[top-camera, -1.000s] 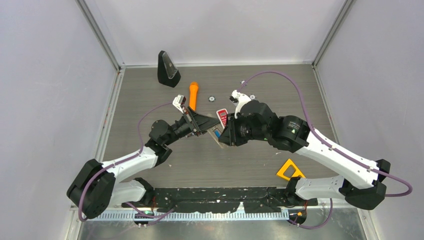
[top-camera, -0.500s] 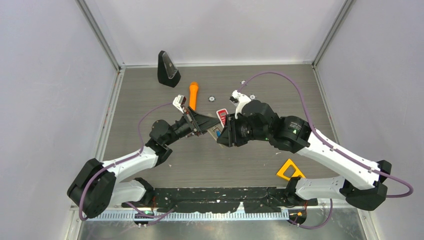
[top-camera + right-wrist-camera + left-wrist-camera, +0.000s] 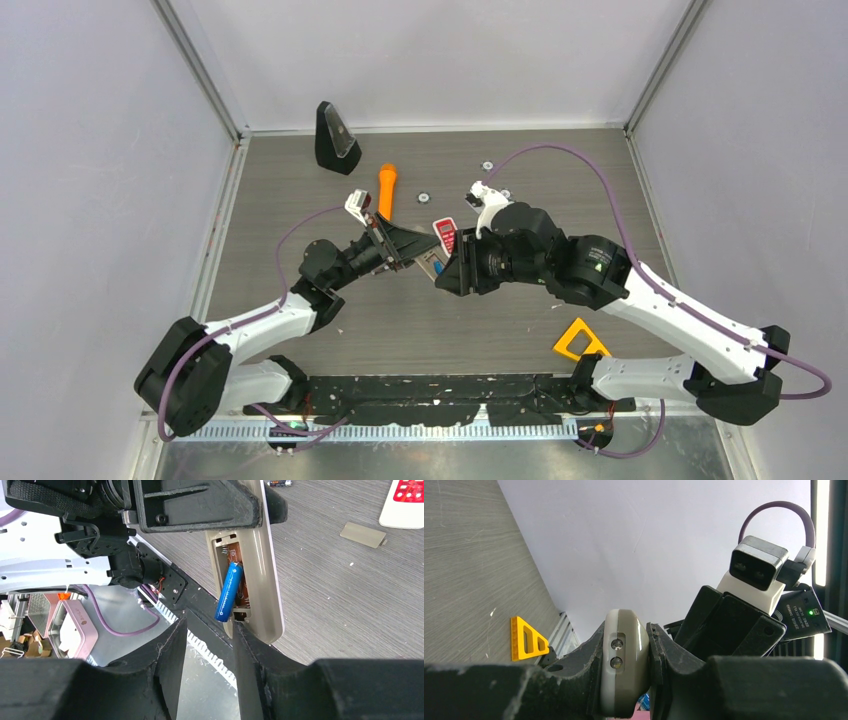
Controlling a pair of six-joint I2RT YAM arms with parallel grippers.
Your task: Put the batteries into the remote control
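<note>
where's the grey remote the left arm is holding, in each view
top external: the remote is at the centre of the picture
left wrist: bottom centre, end-on in the jaws
right wrist: centre, compartment open, blue battery in it
shared landmark: the left gripper clamping it

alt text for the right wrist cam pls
A blue battery lies askew in the open battery bay of a beige remote, its lower end over the bay's edge. The left gripper holds the remote; the right gripper stands open and empty just below.
</note>
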